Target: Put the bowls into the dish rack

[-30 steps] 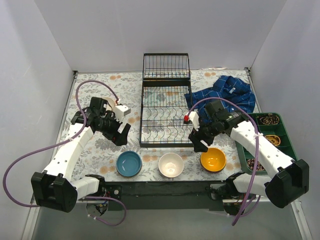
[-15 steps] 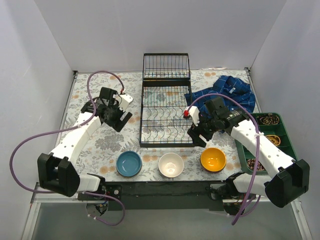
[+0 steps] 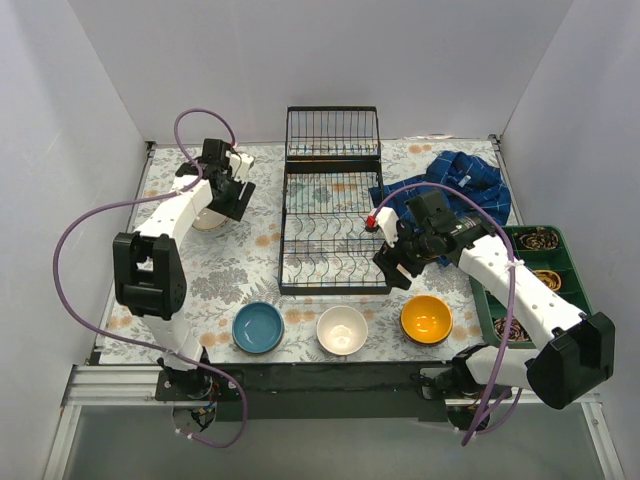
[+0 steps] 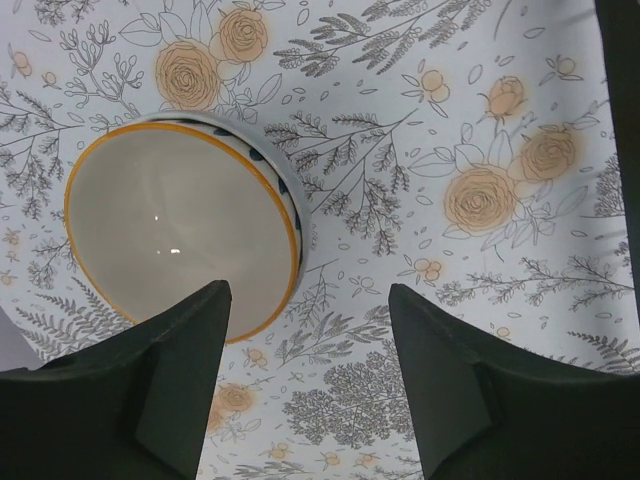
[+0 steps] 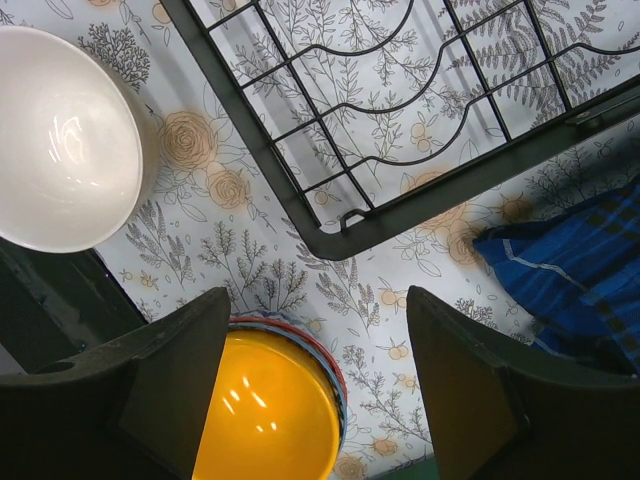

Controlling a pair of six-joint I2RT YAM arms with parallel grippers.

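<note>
The black wire dish rack [image 3: 330, 225] stands mid-table with no bowls in it; its corner shows in the right wrist view [image 5: 400, 130]. A blue bowl [image 3: 258, 327], a white bowl [image 3: 341, 330] and a yellow bowl [image 3: 426, 320] sit in a row at the near edge. A cream bowl with an orange rim [image 3: 205, 217] sits far left. My left gripper [image 3: 233, 198] is open above and beside that bowl [image 4: 180, 225]. My right gripper [image 3: 392, 270] is open and empty above the rack's near right corner, with the yellow bowl [image 5: 265, 410] and the white bowl [image 5: 60, 140] below it.
A crumpled blue cloth [image 3: 450, 185] lies right of the rack and shows in the right wrist view [image 5: 570, 270]. A green compartment tray [image 3: 575, 268] with small items stands at the right edge. White walls close in the table at the back and both sides.
My left arm has swung from the near left to the far left, over the cream bowl. My right gripper has moved slightly back from the yellow bowl toward the rack corner.
</note>
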